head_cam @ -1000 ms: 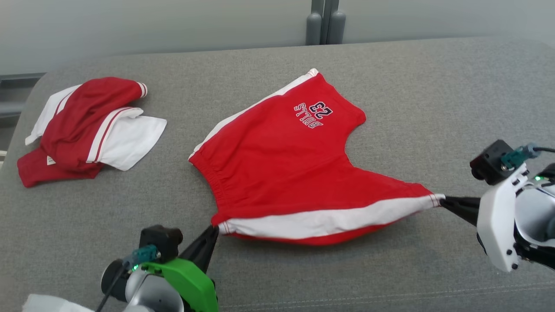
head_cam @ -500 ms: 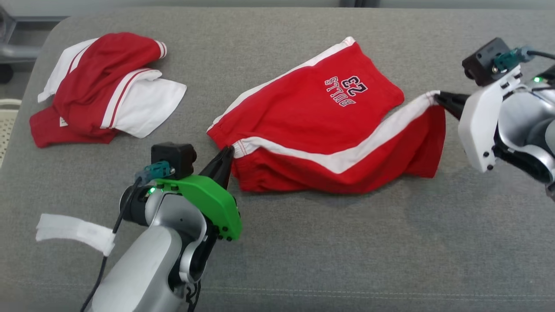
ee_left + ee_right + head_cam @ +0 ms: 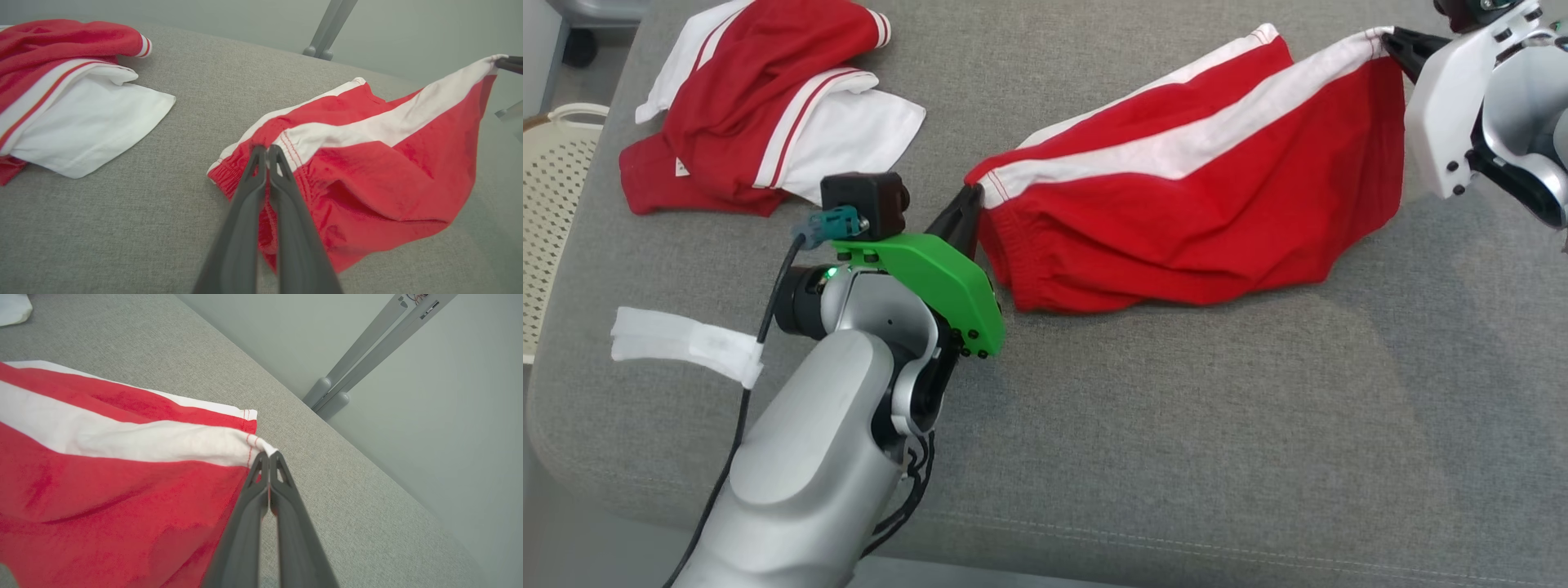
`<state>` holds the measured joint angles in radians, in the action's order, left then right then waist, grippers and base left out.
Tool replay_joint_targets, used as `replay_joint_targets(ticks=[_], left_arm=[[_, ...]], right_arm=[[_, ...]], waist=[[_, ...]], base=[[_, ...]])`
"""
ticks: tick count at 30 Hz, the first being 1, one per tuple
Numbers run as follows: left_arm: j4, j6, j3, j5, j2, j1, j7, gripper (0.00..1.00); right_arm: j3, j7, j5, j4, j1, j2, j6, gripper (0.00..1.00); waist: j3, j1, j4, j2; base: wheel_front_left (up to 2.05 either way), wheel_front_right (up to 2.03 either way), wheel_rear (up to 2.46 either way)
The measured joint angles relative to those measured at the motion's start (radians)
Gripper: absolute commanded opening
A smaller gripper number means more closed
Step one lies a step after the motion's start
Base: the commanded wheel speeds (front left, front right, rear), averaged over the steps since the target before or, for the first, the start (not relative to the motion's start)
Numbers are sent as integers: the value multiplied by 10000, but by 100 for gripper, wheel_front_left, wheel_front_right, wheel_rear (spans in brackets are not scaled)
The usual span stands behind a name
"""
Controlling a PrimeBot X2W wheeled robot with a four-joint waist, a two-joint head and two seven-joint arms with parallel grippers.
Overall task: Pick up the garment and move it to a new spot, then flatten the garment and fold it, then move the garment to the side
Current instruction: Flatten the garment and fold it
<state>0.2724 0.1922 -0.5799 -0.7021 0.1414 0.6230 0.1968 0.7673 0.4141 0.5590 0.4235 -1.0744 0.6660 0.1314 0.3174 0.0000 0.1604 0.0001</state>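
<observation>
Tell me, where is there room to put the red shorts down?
The bare grey cushion between the red shorts and the near edge, right of the left arm, is free. The far-left corner is crowded by the clothes pile.

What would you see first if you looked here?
The bright red shorts with a white stripe, stretched above the grey cushion between the left pincer and the right pincer, each shut on a corner. Then the crumpled red-and-white clothes pile at its far left.

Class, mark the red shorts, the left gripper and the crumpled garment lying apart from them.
red shorts (image 3: 1192,237), head view, red side panel.
left gripper (image 3: 972,198), head view, between its fingertips.
crumpled garment (image 3: 760,106), head view, red top fold.
</observation>
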Motion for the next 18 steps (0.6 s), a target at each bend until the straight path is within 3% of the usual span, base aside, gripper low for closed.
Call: replay_joint_targets(ticks=[18], left_arm=[[2184, -299, 293, -65, -439, 2177, -543, 0]], right_arm=[[1150, -1469, -472, 2901, -2420, -872, 2, 0]], waist=[[1080, 1, 201, 0]], base=[[0, 0, 0]])
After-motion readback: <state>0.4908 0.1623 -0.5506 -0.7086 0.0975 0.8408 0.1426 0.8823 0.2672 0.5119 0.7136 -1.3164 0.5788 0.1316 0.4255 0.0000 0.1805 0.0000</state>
